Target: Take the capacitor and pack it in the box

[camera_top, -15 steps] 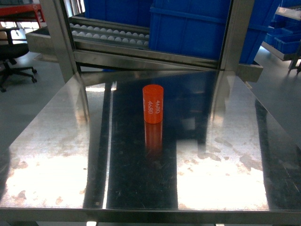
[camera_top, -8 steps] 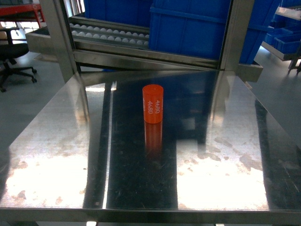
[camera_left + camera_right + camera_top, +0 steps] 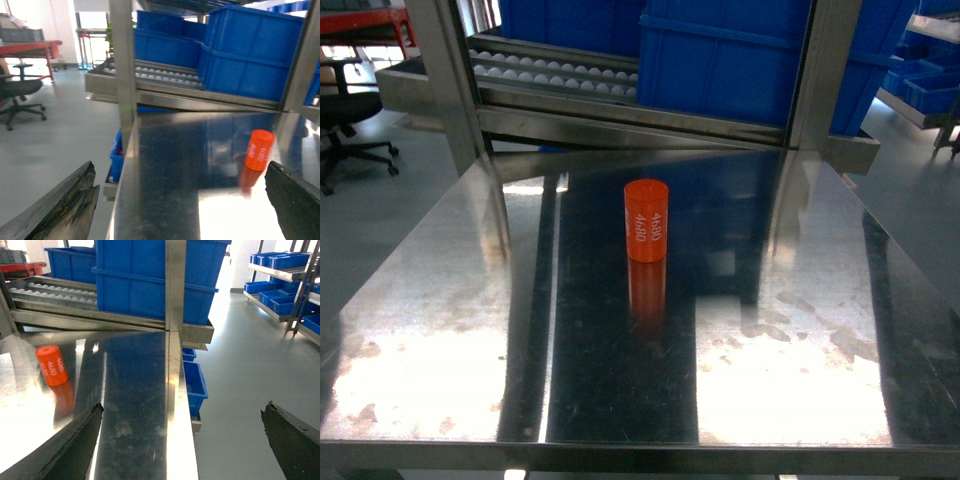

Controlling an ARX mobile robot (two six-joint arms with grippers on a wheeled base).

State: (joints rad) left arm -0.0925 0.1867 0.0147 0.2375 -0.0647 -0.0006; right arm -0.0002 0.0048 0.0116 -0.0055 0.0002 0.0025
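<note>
Orange capacitor [image 3: 646,220], a short cylinder with white "4680" printed on its side, stands upright on a shiny steel bench [image 3: 440,330], near the middle and somewhat toward the far edge. Its reflection shows in the metal just in front of it. Behind the far edge, a steel rack [image 3: 620,100] holds large blue bins [image 3: 720,60] on roller rails. The left gripper [image 3: 182,200] points level from the bench's near side, by the left corner, its dark fingers spread wide. The right gripper [image 3: 182,440] points level from the near side, by the right corner, also spread wide. Neither touches the capacitor.
</note>
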